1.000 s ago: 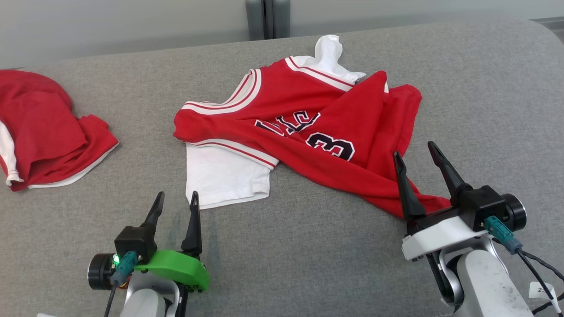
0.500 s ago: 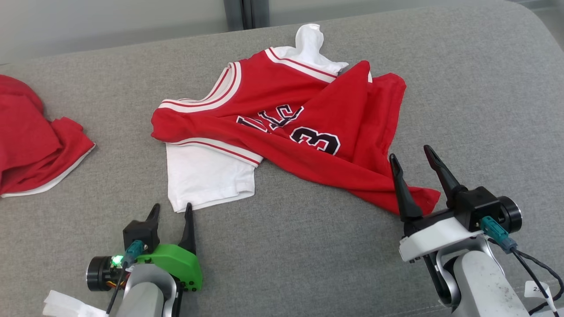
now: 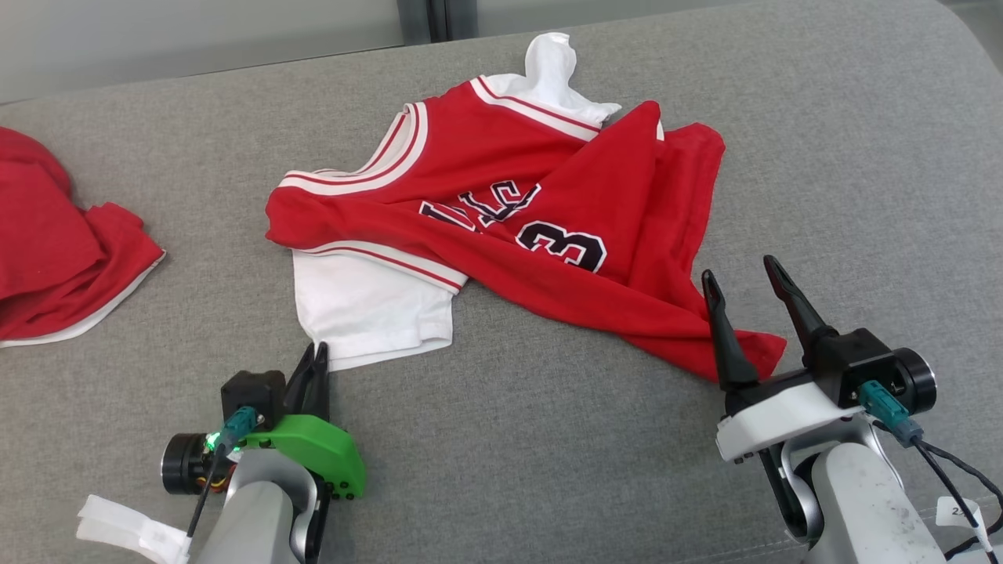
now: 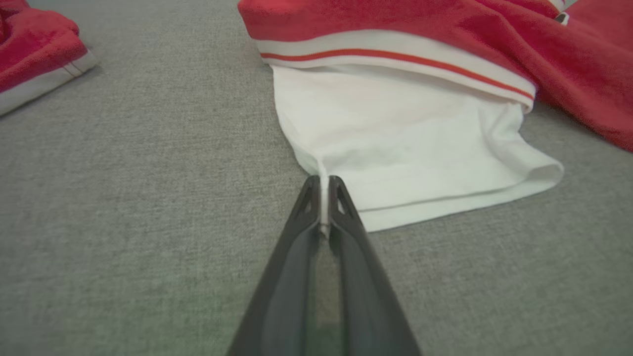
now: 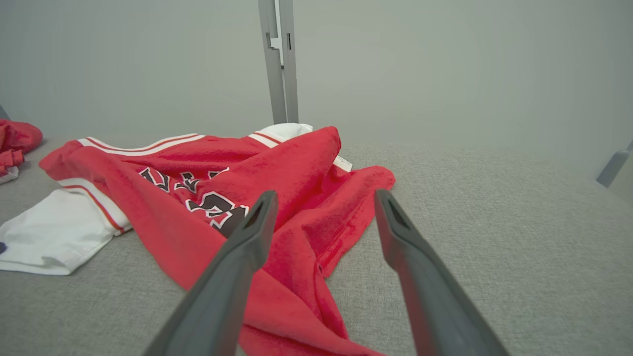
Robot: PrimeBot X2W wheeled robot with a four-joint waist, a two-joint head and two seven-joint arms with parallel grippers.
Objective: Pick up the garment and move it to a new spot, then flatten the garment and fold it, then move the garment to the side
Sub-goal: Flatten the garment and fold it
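Item: crumpled red basketball jersey with white tee inside (image 3: 501,211), mid grey fabric tabletop (image 3: 548,439). Not lifted, unflattened, unfolded. Left gripper (image 3: 315,364) fingers pinched narrow on white sleeve corner (image 3: 333,352). Right gripper (image 3: 740,268) fingers wide, empty, at red hem corner (image 3: 764,348). Pickup barely begun; rest pending.

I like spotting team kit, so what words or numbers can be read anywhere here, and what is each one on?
"3": big black numeral with a white edge, on the red jersey.
"LLS", roughly: black letters above the numeral; a fold hides the rest.
"2": start of the print on the white tag on the cable at lower right; the rest is too small to read.
White label at lower left: too blurred to read.
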